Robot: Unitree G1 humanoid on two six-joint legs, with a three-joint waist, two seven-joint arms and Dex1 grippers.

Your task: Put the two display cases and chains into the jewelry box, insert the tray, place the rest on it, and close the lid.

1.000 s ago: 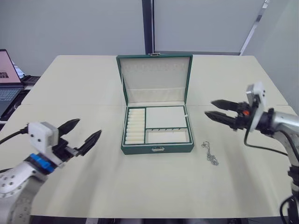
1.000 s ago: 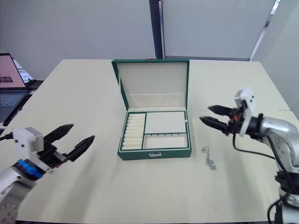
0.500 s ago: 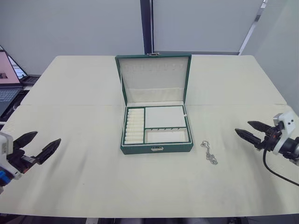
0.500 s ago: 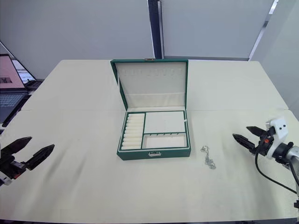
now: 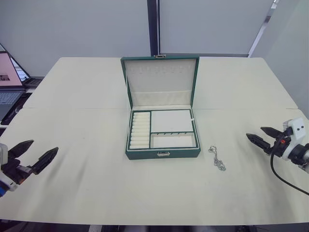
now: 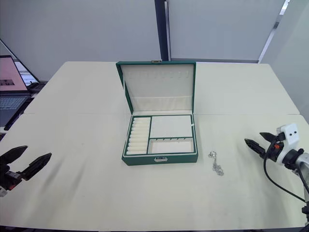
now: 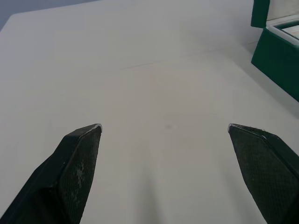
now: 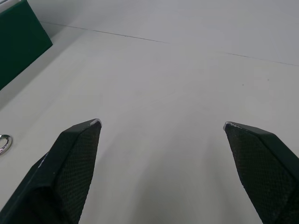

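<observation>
Box count one, tray seated, seemingly one chain; left gripper and right gripper released.

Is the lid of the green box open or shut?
Open. The lid stands upright behind the jewelry box, showing its cream lining, and the tray inside is visible.

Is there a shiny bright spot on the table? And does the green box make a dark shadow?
Left eye view: the table is lit softly and evenly, with no bright glare spot; the jewelry box casts just a faint shadow by its base, and the chain glints a little. Right wrist view: the table looks evenly lit too, with no glare.
</observation>
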